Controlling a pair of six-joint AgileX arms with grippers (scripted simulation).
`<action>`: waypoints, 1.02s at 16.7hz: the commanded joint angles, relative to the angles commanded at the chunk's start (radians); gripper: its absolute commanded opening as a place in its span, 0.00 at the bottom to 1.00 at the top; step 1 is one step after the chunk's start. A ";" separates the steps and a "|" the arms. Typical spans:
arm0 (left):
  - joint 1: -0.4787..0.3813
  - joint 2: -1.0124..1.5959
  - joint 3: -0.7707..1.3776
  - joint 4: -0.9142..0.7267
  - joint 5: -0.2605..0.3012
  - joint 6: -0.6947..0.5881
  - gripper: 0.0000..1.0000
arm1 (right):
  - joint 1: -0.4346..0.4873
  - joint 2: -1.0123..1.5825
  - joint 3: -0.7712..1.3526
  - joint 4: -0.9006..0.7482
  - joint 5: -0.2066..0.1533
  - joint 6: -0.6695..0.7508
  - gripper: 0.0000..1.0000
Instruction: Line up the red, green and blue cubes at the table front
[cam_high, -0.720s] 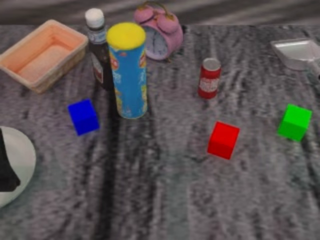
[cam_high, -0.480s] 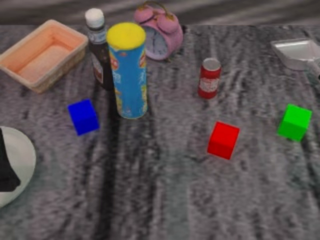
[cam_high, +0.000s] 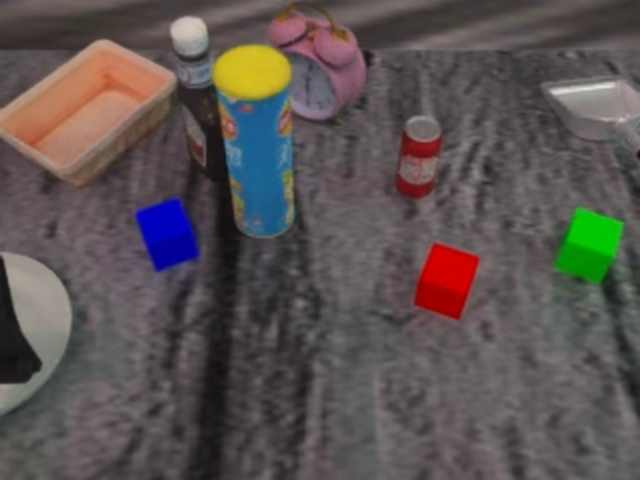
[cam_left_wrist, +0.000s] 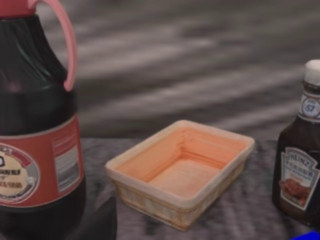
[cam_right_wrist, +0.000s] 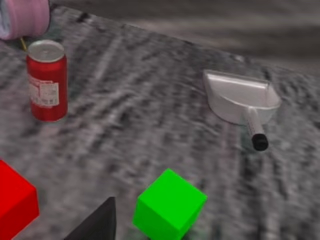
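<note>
Three cubes lie apart on the grey cloth table (cam_high: 330, 400). The blue cube (cam_high: 167, 233) is at the left beside the tall crisps tube. The red cube (cam_high: 446, 280) is right of the middle, and the green cube (cam_high: 589, 243) is near the right edge. My left arm (cam_high: 25, 335) sits at the table's left edge, below and left of the blue cube, of which only a sliver (cam_left_wrist: 307, 235) shows in the left wrist view. My right arm is outside the top view. A dark part of my right gripper (cam_right_wrist: 97, 224) shows low between the red cube (cam_right_wrist: 15, 205) and the green cube (cam_right_wrist: 170, 205), touching neither.
At the back stand an orange basket (cam_high: 35, 120), a sauce bottle (cam_high: 198, 100), a blue and yellow crisps tube (cam_high: 257, 140), a pink alarm clock (cam_high: 315, 65), a red soda can (cam_high: 419, 155) and a silver dustpan (cam_high: 595, 105). A large dark bottle (cam_left_wrist: 35, 125) stands close to my left wrist.
</note>
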 joint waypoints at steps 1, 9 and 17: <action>0.000 0.000 0.000 0.000 0.000 0.000 1.00 | 0.023 0.107 0.082 -0.054 0.001 -0.030 1.00; 0.000 0.000 0.000 0.000 0.000 0.000 1.00 | 0.210 1.003 0.733 -0.503 0.002 -0.279 1.00; 0.000 0.000 0.000 0.000 0.000 0.000 1.00 | 0.340 1.544 1.197 -0.791 0.002 -0.449 1.00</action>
